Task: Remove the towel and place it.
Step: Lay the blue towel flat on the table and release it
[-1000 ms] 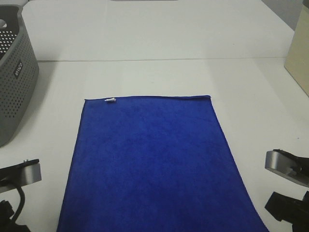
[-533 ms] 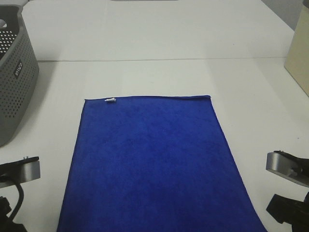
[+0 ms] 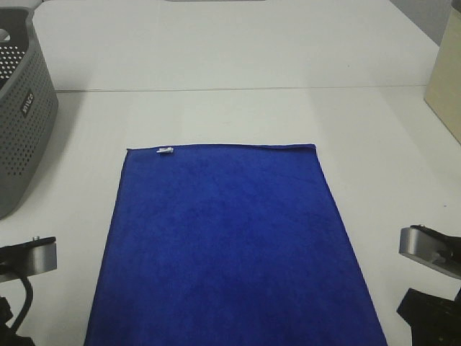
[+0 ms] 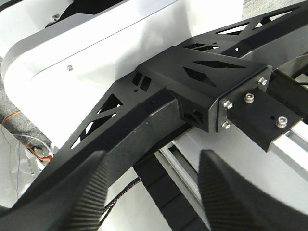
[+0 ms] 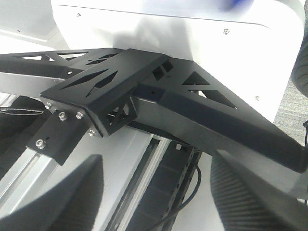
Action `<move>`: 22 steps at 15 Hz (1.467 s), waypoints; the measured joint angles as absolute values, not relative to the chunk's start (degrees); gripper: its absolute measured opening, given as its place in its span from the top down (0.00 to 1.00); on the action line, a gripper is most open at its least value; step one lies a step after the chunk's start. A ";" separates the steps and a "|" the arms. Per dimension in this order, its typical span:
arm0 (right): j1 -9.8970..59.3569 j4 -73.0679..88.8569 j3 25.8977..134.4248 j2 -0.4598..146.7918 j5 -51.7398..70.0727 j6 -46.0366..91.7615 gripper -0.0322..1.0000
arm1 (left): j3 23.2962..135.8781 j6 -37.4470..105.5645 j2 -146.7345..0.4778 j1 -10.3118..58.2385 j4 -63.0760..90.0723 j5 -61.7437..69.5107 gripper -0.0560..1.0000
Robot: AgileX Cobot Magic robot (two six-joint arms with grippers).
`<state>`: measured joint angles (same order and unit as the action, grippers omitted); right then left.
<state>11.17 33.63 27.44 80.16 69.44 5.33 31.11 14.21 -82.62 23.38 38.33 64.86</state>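
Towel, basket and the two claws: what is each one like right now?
towel: spread flat on the table, not held.
white tag: lying at the towel's far edge, near its left corner.
basket: upright, left of the towel, not touching it.
left claw: open, nothing in it.
right claw: open, nothing in it.

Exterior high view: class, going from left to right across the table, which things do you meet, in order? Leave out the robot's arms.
basket → towel → beige object
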 joint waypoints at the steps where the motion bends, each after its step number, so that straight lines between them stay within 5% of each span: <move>1: 11.17 33.63 27.44 80.16 69.44 5.33 0.33 | 31.11 14.21 -82.62 23.38 38.33 64.86 0.43; 6: 11.06 33.58 30.02 78.04 69.50 5.10 0.31 | 31.57 13.46 -82.62 23.38 38.27 65.83 0.38; 14: 10.83 26.81 48.53 75.46 69.56 4.87 0.31 | 46.87 12.78 -82.74 23.38 31.11 69.33 0.38; 17: 4.01 27.16 54.32 75.75 69.61 5.33 0.31 | 54.49 8.31 -82.74 22.17 21.49 68.35 0.38; 18: -3.27 29.39 57.52 76.15 69.61 8.31 0.31 | 58.84 7.39 -82.74 18.96 18.22 68.24 0.38; 22: -9.28 35.12 63.25 79.98 69.61 14.90 0.31 | 62.11 9.34 -82.74 9.34 17.07 67.55 0.38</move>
